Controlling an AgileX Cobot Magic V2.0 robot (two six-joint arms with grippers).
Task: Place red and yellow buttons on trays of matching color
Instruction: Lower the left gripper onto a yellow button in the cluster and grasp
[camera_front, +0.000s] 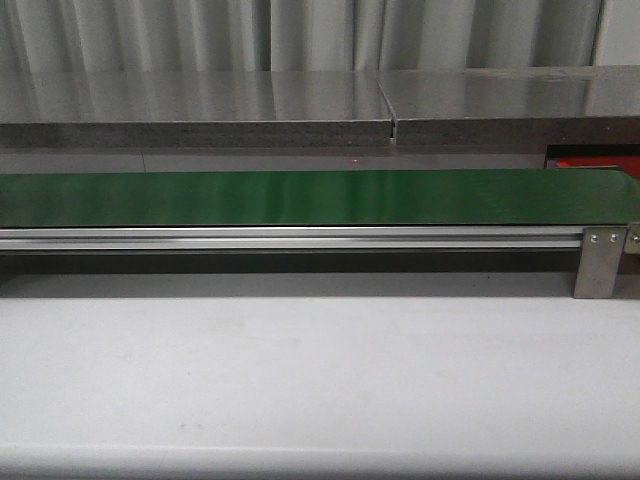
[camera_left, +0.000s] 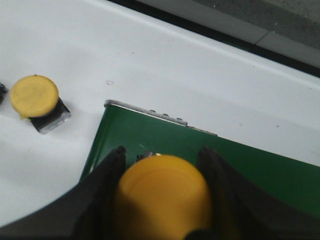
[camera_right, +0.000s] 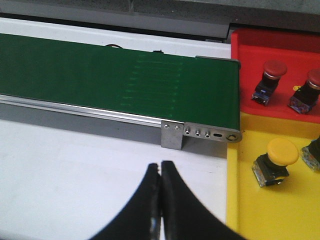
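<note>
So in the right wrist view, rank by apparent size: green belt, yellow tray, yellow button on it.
1. green belt, the largest.
2. yellow tray, though it is cut off at the frame edge.
3. yellow button, clearly the smallest.

The left claw (camera_left: 162, 200) has two black fingers (camera_left: 102, 192), broad and smoothly curved, matte in finish. The right claw (camera_right: 160, 200) is the same black (a faint sheen along the edges), its fingers (camera_right: 177, 205) tapering to thin curved tips.

Two red buttons (camera_right: 270, 80) (camera_right: 306, 90) stand on the red tray (camera_right: 250, 50). A yellow button (camera_right: 275, 161) stands on the yellow tray (camera_right: 250, 210); another yellow button (camera_left: 37, 102) stands upright on white table (camera_left: 175, 70).
</note>
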